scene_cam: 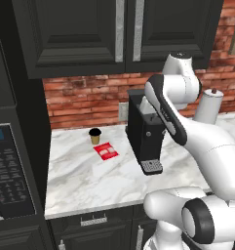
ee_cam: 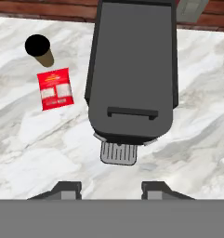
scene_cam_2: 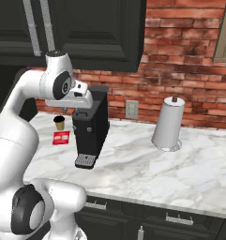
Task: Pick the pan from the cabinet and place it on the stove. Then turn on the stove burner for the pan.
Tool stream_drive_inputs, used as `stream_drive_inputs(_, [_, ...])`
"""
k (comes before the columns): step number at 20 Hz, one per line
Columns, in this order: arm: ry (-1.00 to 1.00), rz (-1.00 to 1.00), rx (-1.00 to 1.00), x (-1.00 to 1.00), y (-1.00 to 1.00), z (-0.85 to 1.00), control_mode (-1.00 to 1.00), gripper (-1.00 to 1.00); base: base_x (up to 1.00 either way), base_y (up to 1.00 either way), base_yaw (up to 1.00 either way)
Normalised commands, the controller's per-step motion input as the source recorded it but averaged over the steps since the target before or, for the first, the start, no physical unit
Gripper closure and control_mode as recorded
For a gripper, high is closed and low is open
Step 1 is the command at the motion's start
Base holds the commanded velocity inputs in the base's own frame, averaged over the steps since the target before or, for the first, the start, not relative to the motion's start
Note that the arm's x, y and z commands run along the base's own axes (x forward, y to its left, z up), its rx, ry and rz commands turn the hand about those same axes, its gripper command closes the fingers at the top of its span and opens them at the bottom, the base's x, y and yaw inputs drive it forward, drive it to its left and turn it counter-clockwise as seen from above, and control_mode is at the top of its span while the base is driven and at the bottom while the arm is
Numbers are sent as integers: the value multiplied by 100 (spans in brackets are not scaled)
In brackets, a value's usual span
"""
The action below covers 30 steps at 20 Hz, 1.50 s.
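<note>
The gripper [ee_cam: 111, 188] is hovering at the frame's bottom, jaws apart and holding nothing; the coffee machine [ee_cam: 131, 69] is sitting centre, the brick wall at top.

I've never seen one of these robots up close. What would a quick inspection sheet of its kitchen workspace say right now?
Surface: white marble counter, bare in front.
Job's things: cabinet above the counter, doors shut; nothing else seen.
Clutter: black coffee machine upright near the wall; small cup and red packet lying apart to its left; paper towel roll standing to its right.
End effector: above the counter, looking down on the coffee machine, fingers apart, holding nothing.
Cables: nothing seen.
Surroundings: brick wall with an outlet; low cabinets under the counter; appliance control panel at far left.
</note>
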Motion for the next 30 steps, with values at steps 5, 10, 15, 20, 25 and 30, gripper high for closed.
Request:
stream_drive_inputs(5, [-1, 0, -1, -5, 2, 0, -100, -100, 0, 0, 0])
stream_drive_inputs(10, [-28, -1, -3, -31, -3, 1, -100, -100, 0, 0, 0])
stream_drive_inputs(15, [-31, 0, 0, -12, 5, 39, -100, -100, 0, 0, 0])
stream_drive_inputs(20, [-33, 0, 11, -9, 13, 58, -100, -100, 0, 0, 0])
stream_drive_inputs(25, [-31, 0, 12, -3, 31, 50, -100, -100, 0, 0, 0])
stream_drive_inputs(30, [-33, 1, 6, 0, 29, 51, -100, -100, 0, 0, 0])
